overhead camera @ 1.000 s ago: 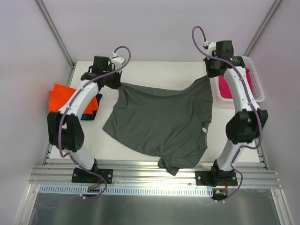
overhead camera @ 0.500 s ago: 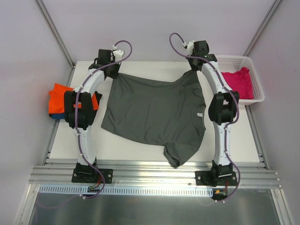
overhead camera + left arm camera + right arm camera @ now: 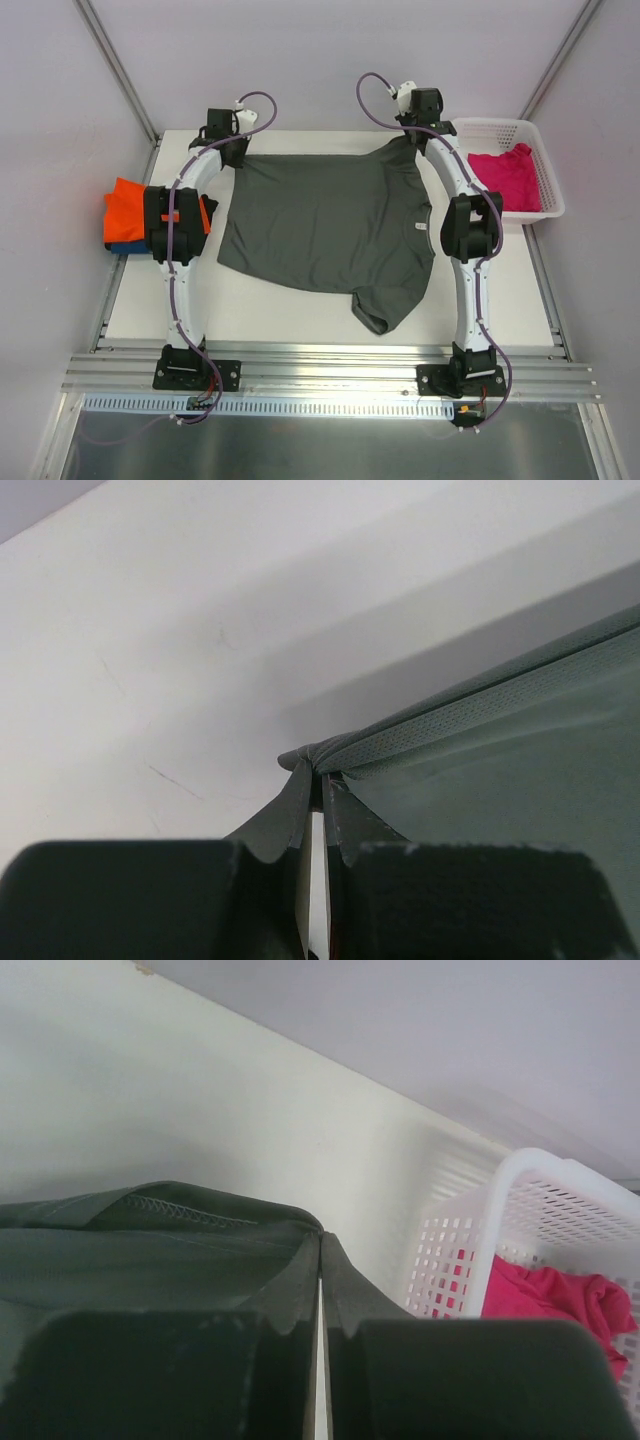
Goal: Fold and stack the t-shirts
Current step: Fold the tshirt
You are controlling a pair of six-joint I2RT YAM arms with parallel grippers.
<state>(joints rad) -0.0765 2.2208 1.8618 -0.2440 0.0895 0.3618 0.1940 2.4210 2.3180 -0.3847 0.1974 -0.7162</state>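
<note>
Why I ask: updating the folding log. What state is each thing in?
dark grey t-shirt: unfolded, spread out
orange t-shirt: stacked on blue t-shirt
blue t-shirt: beneath orange
pink t-shirt: crumpled in basket
left pincer: shut on dark grey t-shirt
right pincer: shut on dark grey t-shirt

Before you, the spread t-shirt (image 3: 330,225) lies across the middle of the table (image 3: 290,312). At your left, two folded t-shirts (image 3: 125,208) sit stacked at the table edge. At your right, a basket (image 3: 490,123) holds a bunched t-shirt (image 3: 505,178).

White plastic mesh basket (image 3: 553,190) (image 3: 520,1210) at far right corner of surface (image 3: 290,315). Surface white, matte, faintly scratched. Slotted aluminium rail (image 3: 330,375) along near edge.
</note>
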